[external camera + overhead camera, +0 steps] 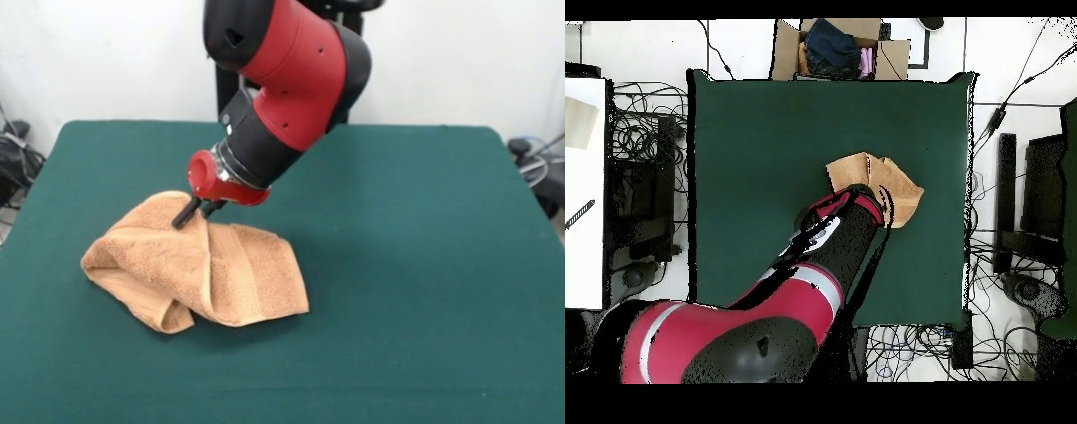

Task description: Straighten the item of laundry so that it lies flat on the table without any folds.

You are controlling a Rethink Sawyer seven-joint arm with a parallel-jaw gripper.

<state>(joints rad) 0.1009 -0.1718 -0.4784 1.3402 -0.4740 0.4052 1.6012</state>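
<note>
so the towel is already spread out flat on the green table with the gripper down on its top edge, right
Not quite. The towel is not flat: the front view shows it bunched and folded over itself in a heap. The rest holds: it lies on the green table, and the gripper is down at its upper edge.

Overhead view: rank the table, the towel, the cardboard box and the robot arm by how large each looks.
1. Table, clearly the largest.
2. Robot arm; it stands nearer the camera, so its size is inflated.
3. Towel and cardboard box look alike; the arm hides part of the towel, so no ranking.
</note>
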